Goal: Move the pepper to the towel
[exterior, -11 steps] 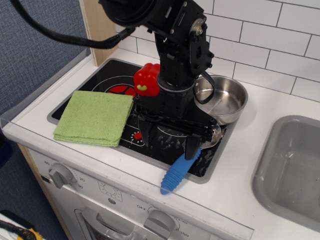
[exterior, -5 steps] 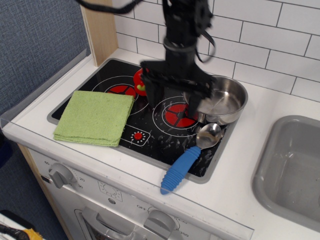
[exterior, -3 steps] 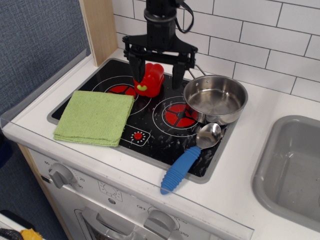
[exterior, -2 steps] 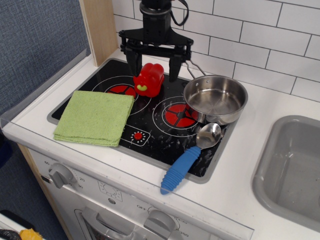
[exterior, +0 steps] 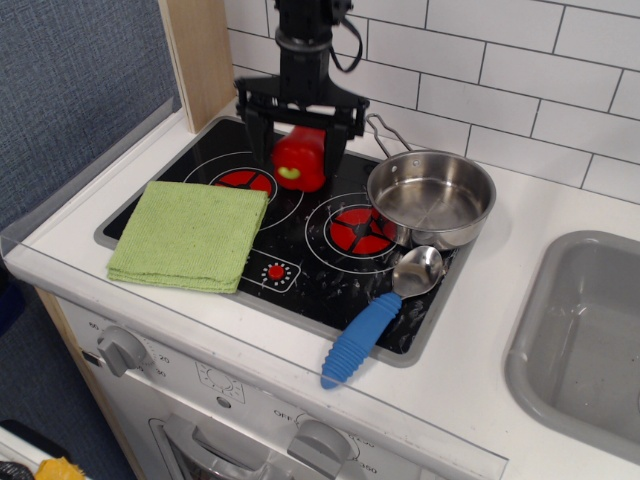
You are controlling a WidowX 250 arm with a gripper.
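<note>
The red pepper [exterior: 300, 160] stands on the black stovetop near the back, between the two rear burner areas, its yellow-green stem end facing forward. My gripper [exterior: 296, 150] hangs from above with its jaws spread wide, one finger [exterior: 254, 130] left of the pepper and the other on its right. The fingers straddle the pepper with gaps on both sides; I see no grip. The light-green towel [exterior: 190, 235] lies flat on the front left of the stove, apart from the pepper, to its front left.
A steel pot [exterior: 430, 200] sits on the right rear of the stove. A spoon with a blue handle [exterior: 358, 340] lies at the front right. A grey sink [exterior: 585, 330] is at the far right. A wooden panel [exterior: 200, 60] and tiled wall stand behind.
The arm moved from the front of the stove to the back left, then lowered its open fingers around the pepper. The fingers now stand slightly closer together. The pepper stays in place.
</note>
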